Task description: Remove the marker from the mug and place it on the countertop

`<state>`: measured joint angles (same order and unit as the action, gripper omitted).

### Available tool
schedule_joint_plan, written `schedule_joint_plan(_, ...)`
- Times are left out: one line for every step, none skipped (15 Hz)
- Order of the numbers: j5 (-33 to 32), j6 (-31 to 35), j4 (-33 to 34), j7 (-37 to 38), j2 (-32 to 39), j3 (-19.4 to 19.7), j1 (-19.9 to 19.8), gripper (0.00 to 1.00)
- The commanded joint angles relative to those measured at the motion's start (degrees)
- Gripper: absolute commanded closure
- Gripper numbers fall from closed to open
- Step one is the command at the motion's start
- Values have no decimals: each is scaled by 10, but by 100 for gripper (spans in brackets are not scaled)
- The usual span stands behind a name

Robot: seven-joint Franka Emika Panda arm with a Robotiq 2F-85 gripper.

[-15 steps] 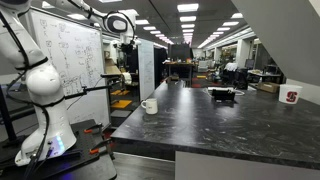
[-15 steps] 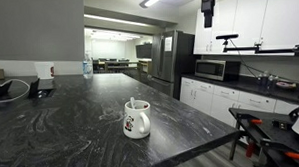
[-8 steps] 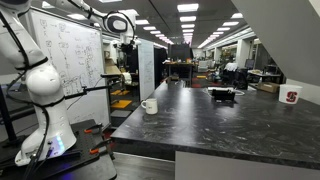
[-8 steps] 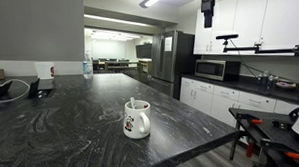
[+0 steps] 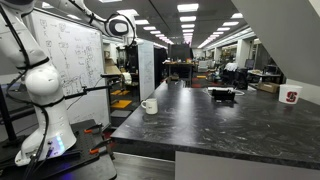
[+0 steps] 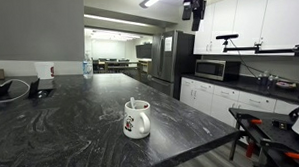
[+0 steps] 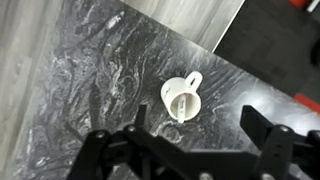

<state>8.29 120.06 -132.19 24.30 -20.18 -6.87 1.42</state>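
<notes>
Claw (image 7: 183, 152): in your wrist view its 2 fingers (image 7: 262, 128) stand spread wide with nothing between them, so it is open and empty. It hangs high over the tabletop (image 7: 90, 70) and touches nothing. Both exterior views put the claw (image 5: 127, 42) (image 6: 192, 6) well above the surface, near the top of the frame.

Mug (image 7: 182, 97): 1 white mug, upright on the dark marbled tabletop, close to its edge. In your wrist view it sits just above the gap between the fingers, with its handle pointing to the upper right of the frame. An exterior view shows the mug (image 6: 137, 120) near the tabletop's front corner, with bare stone all around it. From the opposite side the mug (image 5: 149, 105) stands at the near left end of the tabletop (image 5: 220, 130).

Marker (image 7: 184, 104): inside the mug, seen from above as a thin stick lying across the opening. In an exterior view the marker (image 6: 131, 102) leans on the rim with its tip poking just above it. It is too small there for you to judge its colour.

Other items: 1 white cup with a red logo (image 5: 291, 97) at the far end, well apart from the mug. A dark object (image 5: 222, 95) sits mid-tabletop; you cannot tell what it is.
</notes>
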Motion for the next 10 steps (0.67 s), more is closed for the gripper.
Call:
schedule_joint_plan(-68, 90, -4, 120, 42, -35, -29, 0)
schedule_joint_plan(-90, 116, -5, 160, 60, -40, -35, 0)
schedule_joint_plan(-118, 142, -7, 201, 78, -45, -41, 0)
schedule_joint_plan(-147, 157, -5, 246, 100, -47, -48, 0)
schedule_joint_plan(-171, 171, -3, 285, 121, -45, -48, 0)
schedule_joint_plan(-191, 179, 0, 314, 142, -39, -45, 0)
schedule_joint_plan(-210, 188, 3, 341, 163, -33, -40, 0)
schedule_joint_plan(-228, 200, 4, 362, 182, -27, -33, 0)
schedule_joint_plan(-235, 210, 6, 369, 201, -20, -25, 0)
schedule_joint_plan(-240, 217, 10, 374, 220, -14, -18, 1)
